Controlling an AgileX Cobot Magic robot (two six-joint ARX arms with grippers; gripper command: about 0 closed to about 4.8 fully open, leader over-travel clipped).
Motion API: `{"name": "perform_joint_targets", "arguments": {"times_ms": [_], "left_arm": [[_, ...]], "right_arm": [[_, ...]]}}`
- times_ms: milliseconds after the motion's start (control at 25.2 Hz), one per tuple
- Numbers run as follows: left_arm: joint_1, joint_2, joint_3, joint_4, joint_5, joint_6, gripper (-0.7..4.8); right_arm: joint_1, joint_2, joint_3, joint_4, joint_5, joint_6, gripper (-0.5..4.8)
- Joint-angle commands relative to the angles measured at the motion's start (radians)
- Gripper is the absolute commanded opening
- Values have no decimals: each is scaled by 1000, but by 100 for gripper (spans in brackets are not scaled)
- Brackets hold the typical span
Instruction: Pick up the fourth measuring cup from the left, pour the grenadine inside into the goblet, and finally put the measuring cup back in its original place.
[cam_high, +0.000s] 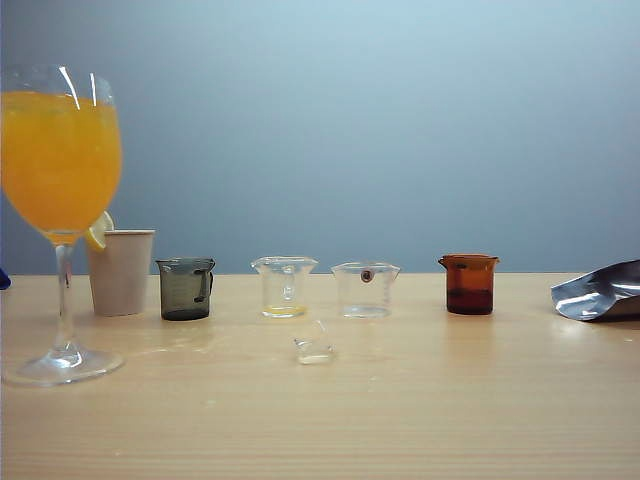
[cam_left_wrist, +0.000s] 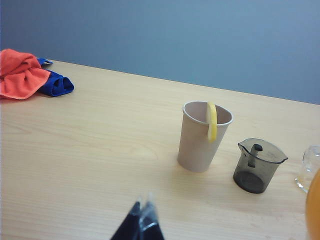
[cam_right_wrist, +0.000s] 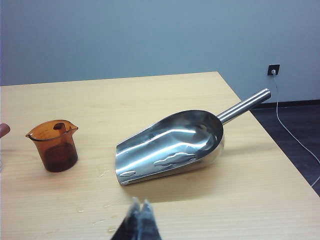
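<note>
The fourth measuring cup (cam_high: 469, 284) is the amber-brown one at the right end of the row, with dark grenadine (cam_high: 469, 301) in its bottom; the right wrist view shows the cup (cam_right_wrist: 53, 145) standing upright beside a steel scoop. At the far left the tall goblet (cam_high: 61, 160) holds orange drink. Neither gripper shows in the exterior view. My left gripper (cam_left_wrist: 143, 204) is shut and empty, well short of the paper cup. The right gripper (cam_right_wrist: 140, 204) is also shut on nothing, back from the amber cup.
A white paper cup (cam_high: 121, 271) with a lemon slice (cam_left_wrist: 212, 121), a smoky grey cup (cam_high: 186, 288) and two clear cups (cam_high: 285, 286) (cam_high: 365, 289) stand in the row. A small clear piece (cam_high: 314, 346) lies in front. A steel scoop (cam_right_wrist: 172, 144) lies right; cloths (cam_left_wrist: 22, 74) far left.
</note>
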Motion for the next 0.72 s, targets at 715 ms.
{"name": "perform_joint_targets", "arguments": {"times_ms": [715], "left_arm": [[-1,77,334,-135,-62,-8,-5]], "right_arm": [[1,217,404,-35,-18,-5,-2]]}}
